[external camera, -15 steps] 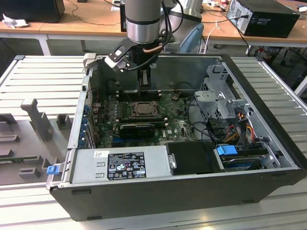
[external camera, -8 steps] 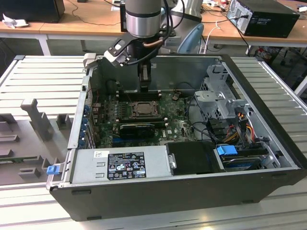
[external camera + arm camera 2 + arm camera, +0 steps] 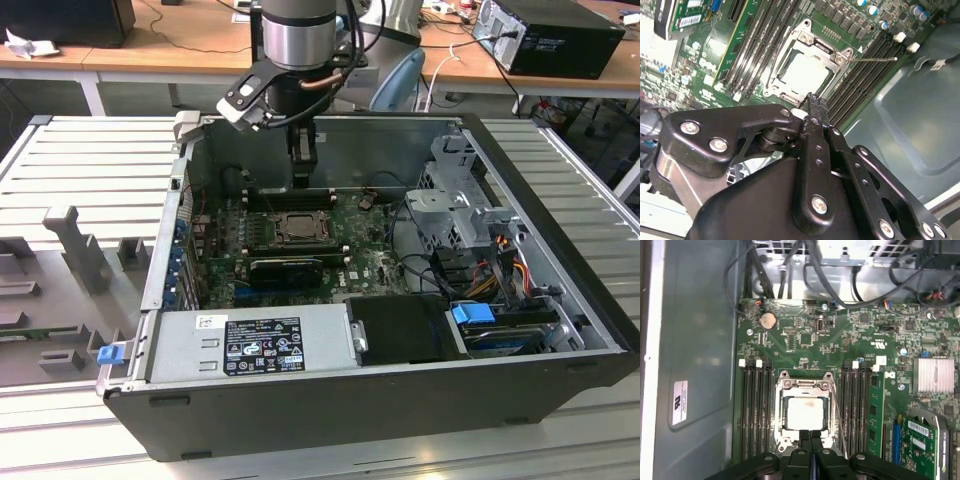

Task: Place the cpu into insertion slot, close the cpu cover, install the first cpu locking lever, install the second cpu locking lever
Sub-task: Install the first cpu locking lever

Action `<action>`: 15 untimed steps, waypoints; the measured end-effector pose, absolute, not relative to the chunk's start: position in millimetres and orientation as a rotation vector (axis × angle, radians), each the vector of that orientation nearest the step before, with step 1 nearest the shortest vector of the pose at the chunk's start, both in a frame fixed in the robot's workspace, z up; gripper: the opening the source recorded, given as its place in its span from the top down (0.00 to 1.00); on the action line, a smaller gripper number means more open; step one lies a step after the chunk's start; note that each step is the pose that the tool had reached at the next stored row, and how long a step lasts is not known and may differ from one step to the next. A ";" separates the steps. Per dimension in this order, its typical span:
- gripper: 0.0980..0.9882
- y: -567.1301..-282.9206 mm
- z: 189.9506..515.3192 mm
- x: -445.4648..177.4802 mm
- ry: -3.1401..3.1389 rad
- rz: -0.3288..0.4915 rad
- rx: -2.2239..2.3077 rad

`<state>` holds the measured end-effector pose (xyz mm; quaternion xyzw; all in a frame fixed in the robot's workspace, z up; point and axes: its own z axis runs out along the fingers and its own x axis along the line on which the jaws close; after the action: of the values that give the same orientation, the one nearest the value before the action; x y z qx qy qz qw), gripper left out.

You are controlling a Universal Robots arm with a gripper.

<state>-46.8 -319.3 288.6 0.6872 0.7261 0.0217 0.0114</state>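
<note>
The cpu lies flat in the insertion slot on the green motherboard, its pale face showing through the window of the cpu cover. The cover is down over the chip. A thin wire locking lever stands out sideways over the memory slots and shows as a slanted line beside the socket. My gripper is shut with nothing between its fingers. It hangs just above the socket's edge, on the side toward the case wall. Its black fingertips overlap the socket rim.
Memory slots flank the socket. A long black expansion card lies just in front of the socket, then the power supply. A drive cage with cables fills the exterior view's right. The case walls close in around the board.
</note>
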 end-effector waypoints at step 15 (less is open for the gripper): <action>0.99 -319.4 288.5 -48.8 2.471 0.070 1.908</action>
<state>-48.8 -319.4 288.5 0.6109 0.7913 0.0225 0.0093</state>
